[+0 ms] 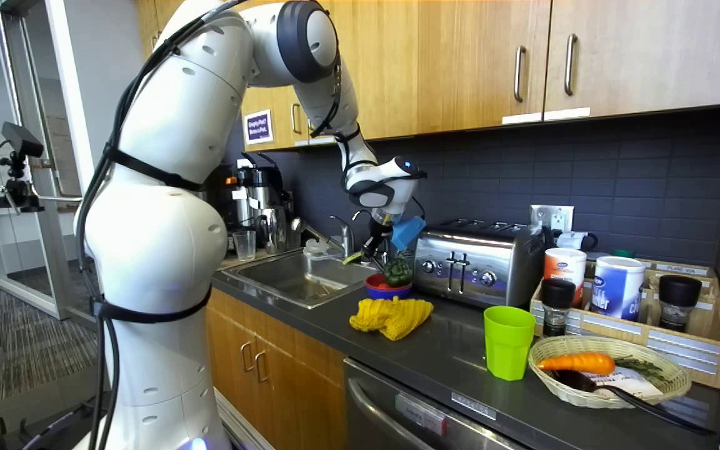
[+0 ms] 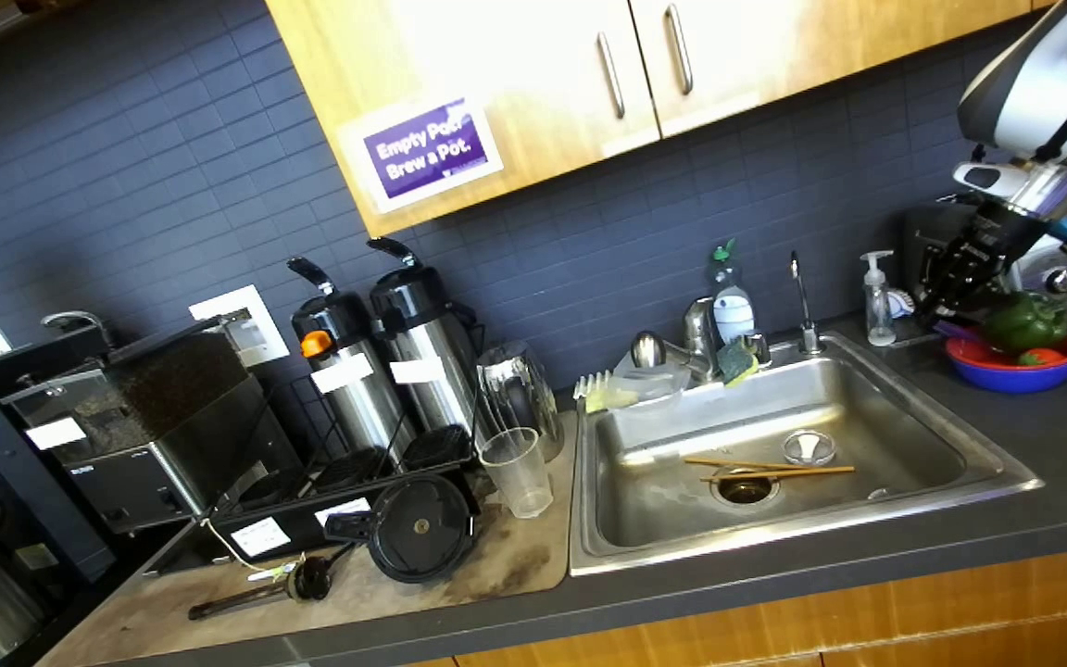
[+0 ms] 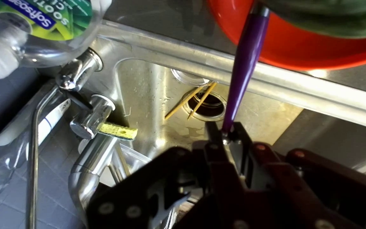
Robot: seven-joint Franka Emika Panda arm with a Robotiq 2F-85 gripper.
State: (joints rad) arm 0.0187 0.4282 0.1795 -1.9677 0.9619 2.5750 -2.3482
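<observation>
My gripper [image 3: 227, 129] is shut on the end of a purple handle [image 3: 245, 63] in the wrist view. The handle runs toward a red bowl [image 3: 297, 60] and passes under a green pepper [image 3: 338, 19]; its far end is hidden. In an exterior view my gripper [image 2: 930, 310] is at the left rim of the bowl [image 2: 1015, 378], blue outside and red inside. The pepper [image 2: 1026, 321] sits in or just over it, with a small red item [image 2: 1041, 357] below. In an exterior view my gripper [image 1: 371, 249] is above and left of the bowl [image 1: 389, 291] and pepper [image 1: 399, 273].
A steel sink [image 2: 936, 389] with chopsticks [image 2: 779, 471] lies beside the bowl. A soap bottle [image 2: 878, 315] and faucet [image 2: 702, 335] stand behind. A toaster [image 1: 466, 269], yellow cloth [image 1: 391, 317], green cup [image 1: 509, 344] and basket [image 1: 585, 397] with a carrot [image 1: 577, 363] are on the counter.
</observation>
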